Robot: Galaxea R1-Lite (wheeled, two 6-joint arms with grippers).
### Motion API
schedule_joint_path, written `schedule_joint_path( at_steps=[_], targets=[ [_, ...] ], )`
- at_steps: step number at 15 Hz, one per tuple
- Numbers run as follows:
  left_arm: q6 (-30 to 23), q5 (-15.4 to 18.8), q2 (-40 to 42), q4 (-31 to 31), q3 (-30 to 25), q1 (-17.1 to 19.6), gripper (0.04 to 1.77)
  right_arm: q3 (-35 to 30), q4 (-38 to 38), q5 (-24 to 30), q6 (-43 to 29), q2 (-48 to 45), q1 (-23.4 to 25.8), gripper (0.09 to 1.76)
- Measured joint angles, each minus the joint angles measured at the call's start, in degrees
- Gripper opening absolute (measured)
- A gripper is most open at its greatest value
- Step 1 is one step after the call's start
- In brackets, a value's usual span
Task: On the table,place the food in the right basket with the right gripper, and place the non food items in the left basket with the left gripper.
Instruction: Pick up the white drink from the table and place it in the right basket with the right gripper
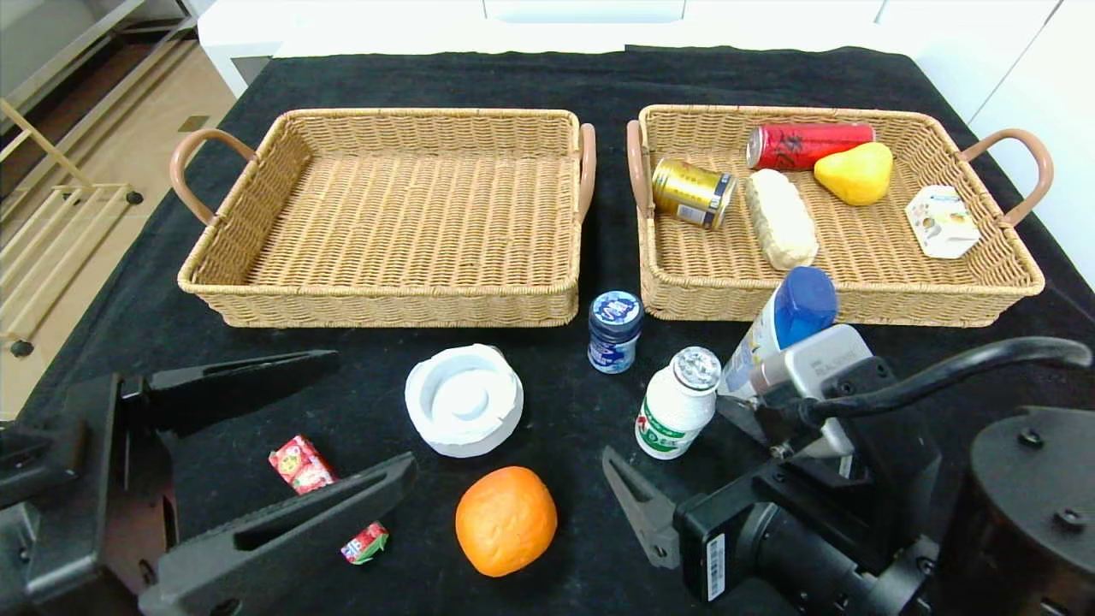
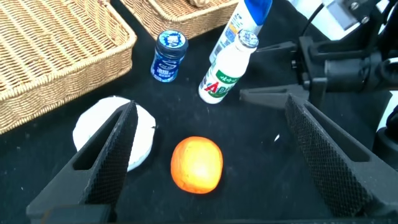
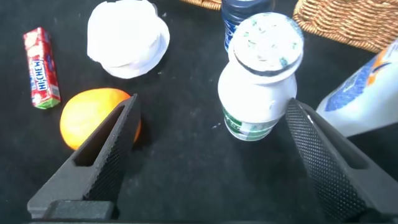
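My left gripper (image 1: 374, 409) hovers open at the front left, empty, with a red candy pack (image 1: 301, 464) partly under its near finger. In the left wrist view the orange (image 2: 197, 164) lies ahead between the spread fingers and the white round dish (image 2: 142, 135) sits by one finger. My right gripper (image 1: 665, 430) is open at the front right. A white drink bottle (image 3: 261, 81) stands just ahead of its jaws, close to one finger, not gripped. A small blue jar (image 1: 614, 331) and a blue-capped bottle (image 1: 794, 315) stand before the right basket (image 1: 898, 301). The left basket (image 1: 385, 295) is empty.
The right basket holds a red can (image 1: 808, 144), a gold can (image 1: 691, 192), a bread roll (image 1: 780, 219), a yellow fruit (image 1: 854, 172) and a white carton (image 1: 941, 222). Both baskets have upright handles. The black cloth table drops off at the left edge.
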State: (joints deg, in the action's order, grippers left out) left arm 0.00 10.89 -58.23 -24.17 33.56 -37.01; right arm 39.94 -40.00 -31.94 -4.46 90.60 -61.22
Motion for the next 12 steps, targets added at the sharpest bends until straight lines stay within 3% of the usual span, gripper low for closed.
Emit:
schedule_joint_path(
  at_steps=[12],
  targets=[
    [0.10,0.05,0.66,0.15,0.26,-0.17,1.72,3.17,-1.23,-3.47,-0.02,4.72,2.71,1.71]
  ],
)
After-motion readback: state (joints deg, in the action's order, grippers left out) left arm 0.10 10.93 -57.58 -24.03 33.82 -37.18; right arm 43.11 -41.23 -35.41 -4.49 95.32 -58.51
